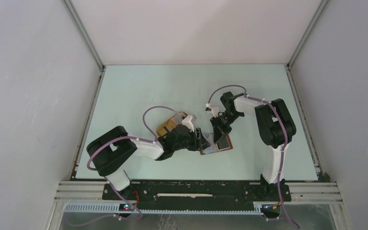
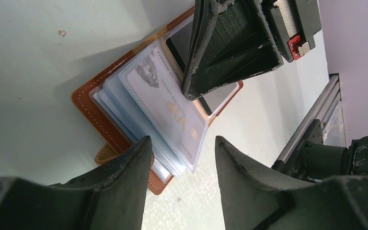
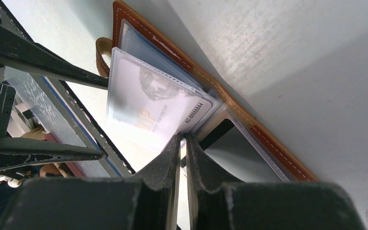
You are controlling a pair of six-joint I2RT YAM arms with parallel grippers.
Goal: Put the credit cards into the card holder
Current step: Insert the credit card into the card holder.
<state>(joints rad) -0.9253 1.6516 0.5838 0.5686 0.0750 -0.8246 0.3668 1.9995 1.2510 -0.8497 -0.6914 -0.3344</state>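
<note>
Okay, card holder (image 2: 88,103) lies open on tabletop (image 2: 28,72), white card (image 2: 167,103) in the top one of its clear sleeves (image 2: 112,103). Up top, right hand (image 3: 183,139) is pinched almost shut at that sleeve's edge; left hand (image 2: 182,141) is half-wide, straddling the fan. Risk: left hand closes askew, crumples sleeves or drags holder, and the card slips out.

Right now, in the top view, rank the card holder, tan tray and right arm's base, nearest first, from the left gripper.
1. card holder, just right of the left gripper
2. tan tray, up-left of it
3. right arm's base, bottom right
</note>
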